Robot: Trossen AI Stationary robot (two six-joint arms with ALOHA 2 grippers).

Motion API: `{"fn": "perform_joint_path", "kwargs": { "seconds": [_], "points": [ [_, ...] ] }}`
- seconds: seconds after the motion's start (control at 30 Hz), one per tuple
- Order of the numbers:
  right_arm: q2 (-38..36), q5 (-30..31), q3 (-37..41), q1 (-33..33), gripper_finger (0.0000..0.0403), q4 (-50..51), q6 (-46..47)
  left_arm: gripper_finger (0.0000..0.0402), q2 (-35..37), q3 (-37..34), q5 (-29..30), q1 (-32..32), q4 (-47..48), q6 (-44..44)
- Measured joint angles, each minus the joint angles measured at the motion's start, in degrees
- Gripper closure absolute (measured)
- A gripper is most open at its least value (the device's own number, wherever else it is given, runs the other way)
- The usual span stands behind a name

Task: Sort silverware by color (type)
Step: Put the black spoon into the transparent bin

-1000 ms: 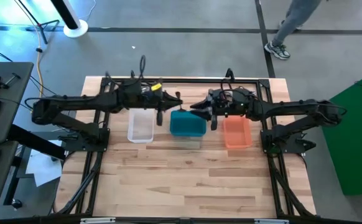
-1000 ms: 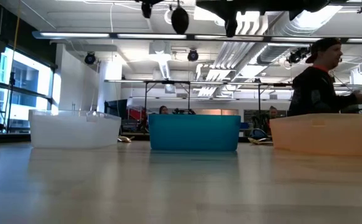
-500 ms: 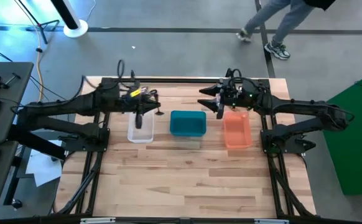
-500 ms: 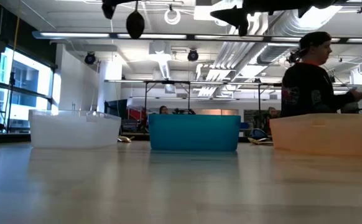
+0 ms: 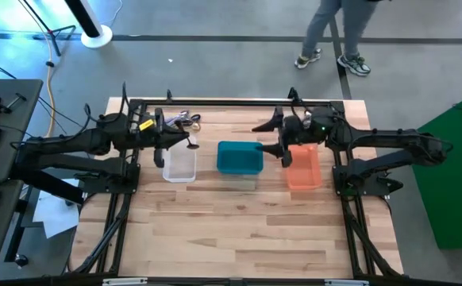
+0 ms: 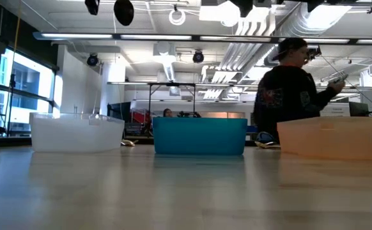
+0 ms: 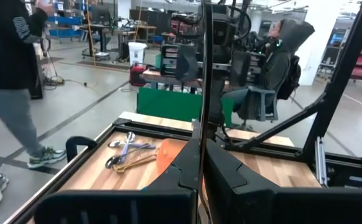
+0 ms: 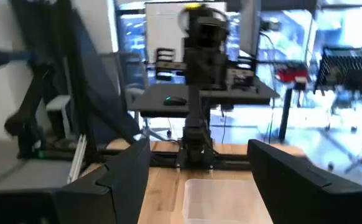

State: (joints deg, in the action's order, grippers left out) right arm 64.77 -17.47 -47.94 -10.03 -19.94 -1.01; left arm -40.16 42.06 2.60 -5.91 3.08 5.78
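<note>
My left gripper hovers over the far end of the clear bin, shut on a dark spoon. The spoon's oval bowl hangs high above the table in the low view. My right gripper is open and holds nothing; it hovers between the teal bin and the orange bin. Its fingers stand wide apart. A small pile of silver and gold utensils lies flat on the table near the far edge, also seen as the pile in the left wrist view. My left gripper pinches the dark spoon by its thin handle between the two shut fingers, coming at it level and pointing toward the table's right. The handle stands upright across the fingers. The spoon is lifted clear, with its bowl hanging below the gripper.
The three bins stand in a row across the table's far half. The black frame rail runs along the far edge behind the pile. Bare wood fills the near half. A person walks past beyond the table.
My left gripper has carried the dark spoon toward the table's left, from over the teal bin to over the clear bin. My right gripper has stayed nearly in place, between the teal bin and the orange bin. The person behind the table has walked on.
</note>
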Motion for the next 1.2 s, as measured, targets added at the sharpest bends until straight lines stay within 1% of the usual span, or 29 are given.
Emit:
{"fn": "perform_joint_path", "kwargs": {
  "seconds": [0.1, 0.3, 0.63, 0.73, 0.8, 0.9, 1.0, 1.13, 1.2],
  "points": [
    [0.00, 0.91, 0.01, 1.11, 0.0148, 0.01, -1.46, 0.0401, 0.00, 0.00, -0.42, 0.00, 0.10, 0.02],
    [0.00, 0.96, 0.00, 1.19, 0.0148, 0.01, 0.80, 0.0401, -0.02, 0.00, -0.42, 0.00, 0.10, 0.02],
    [0.00, 0.98, 0.00, 1.04, 0.0148, 0.00, 0.57, 0.0401, -0.04, 0.00, -0.44, 0.00, 0.13, -0.85],
    [0.00, 0.98, 0.00, 1.04, 0.0148, 0.02, 0.57, 0.0401, 0.01, 0.03, -0.46, 0.00, 0.68, 0.76],
    [0.00, 1.00, 0.00, 1.04, 0.0148, 0.02, 0.57, 0.0401, 0.17, 1.23, -0.06, -0.10, 5.21, 2.69],
    [0.03, 1.02, 0.00, 1.04, 0.0148, 0.02, 0.56, 0.0401, -0.27, 5.02, 5.47, -0.83, 17.79, 6.19],
    [0.07, 1.04, 0.00, 1.02, 0.0148, 0.05, 0.55, 0.0401, -1.45, 6.34, 9.68, -2.68, 27.95, 11.31],
    [0.07, 3.53, 0.00, 1.04, 0.0148, 0.82, 0.54, 0.0401, -4.28, 6.32, 9.34, -6.25, 36.97, 19.69],
    [0.09, 5.40, 0.00, 1.04, 0.0148, 0.87, 0.54, 0.0401, -6.28, 5.39, 9.11, -7.72, 38.98, 21.64]
  ]
}}
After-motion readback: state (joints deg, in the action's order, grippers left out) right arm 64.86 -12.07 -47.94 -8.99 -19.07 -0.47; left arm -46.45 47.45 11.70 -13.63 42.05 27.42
